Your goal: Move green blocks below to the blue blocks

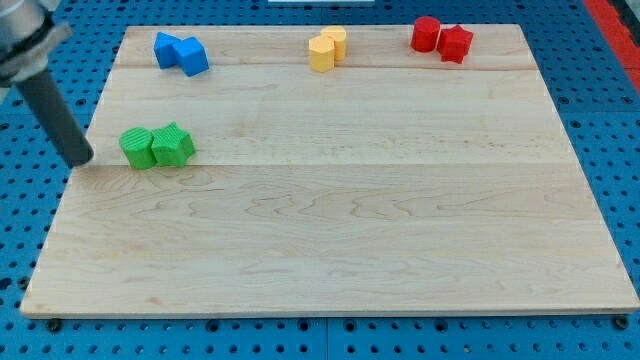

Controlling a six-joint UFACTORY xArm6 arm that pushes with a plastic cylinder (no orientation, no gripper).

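Two green blocks lie side by side at the board's left: a rounded green block [137,148] and a green star-shaped block [173,145], touching each other. Two blue blocks sit touching at the view's top left: a blue block [165,48] and a blue cube-like block [191,56]. The green pair lies below the blue pair. My tip [80,160] is at the board's left edge, just left of the rounded green block, with a small gap between them.
Two yellow blocks [326,49] sit together at the top middle. Two red blocks [442,38] sit together at the top right. The wooden board [340,230] lies on a blue pegboard surface [30,230].
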